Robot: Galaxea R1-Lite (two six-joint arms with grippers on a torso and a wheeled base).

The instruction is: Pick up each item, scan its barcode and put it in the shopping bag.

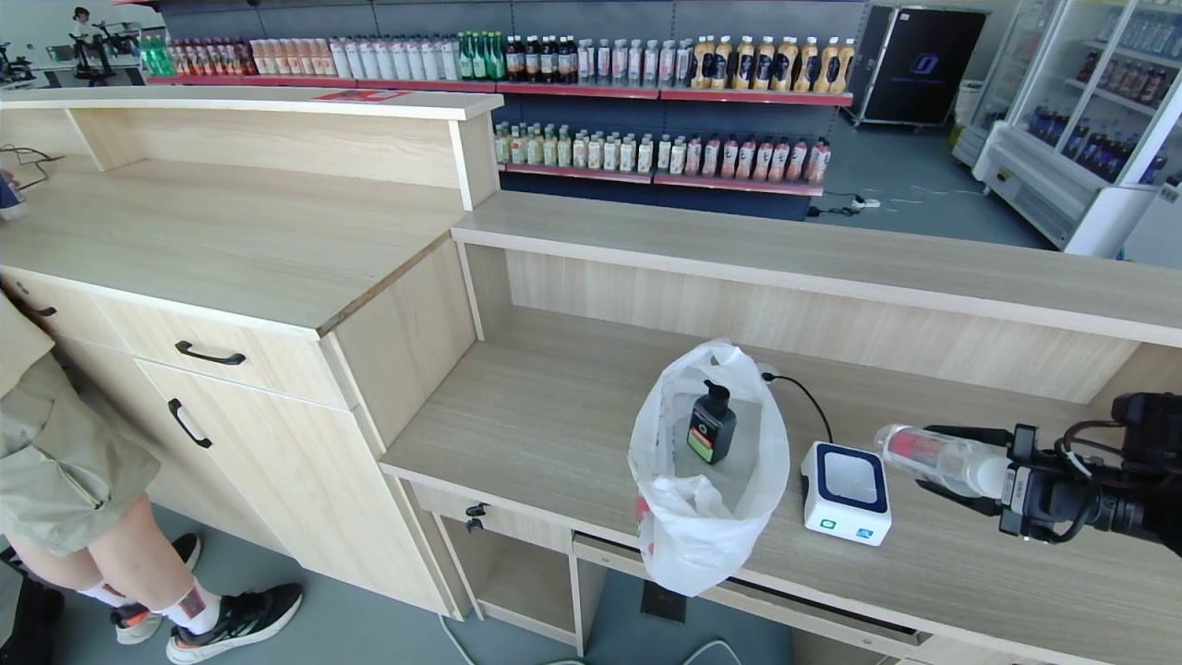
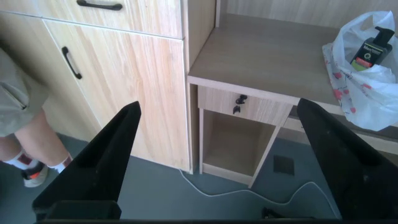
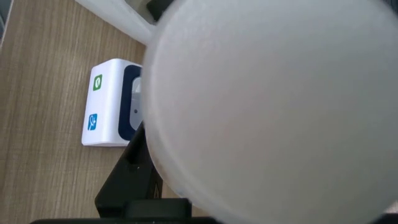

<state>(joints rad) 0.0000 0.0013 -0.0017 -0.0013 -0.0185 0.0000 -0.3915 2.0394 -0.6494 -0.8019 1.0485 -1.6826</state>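
Right gripper (image 1: 953, 464), at frame right, pinches a clear bottle (image 1: 910, 451) near the scanner (image 1: 847, 491); a dark bottle (image 1: 711, 427) stands in the shopping bag (image 1: 694, 531).

One shopping bag (image 1: 685, 540) — one dark pump bottle (image 1: 711, 429), one clear bottle (image 1: 934, 457), one scanner (image 1: 847, 492).

This is a shop, seen from behind its checkout. Along the far wall run long dark shelves with red edges (image 1: 591, 92), packed with rows of bottled drinks (image 1: 646, 152) sorted by colour. A white glass-fronted drinks fridge (image 1: 1080, 139) stands to the right. On the pale wood-grain bench (image 1: 554, 416) sit a small white box-shaped barcode scanner with a dark window (image 1: 847, 491) and, just beside it, an open thin white plastic shopping bag (image 1: 706, 517).
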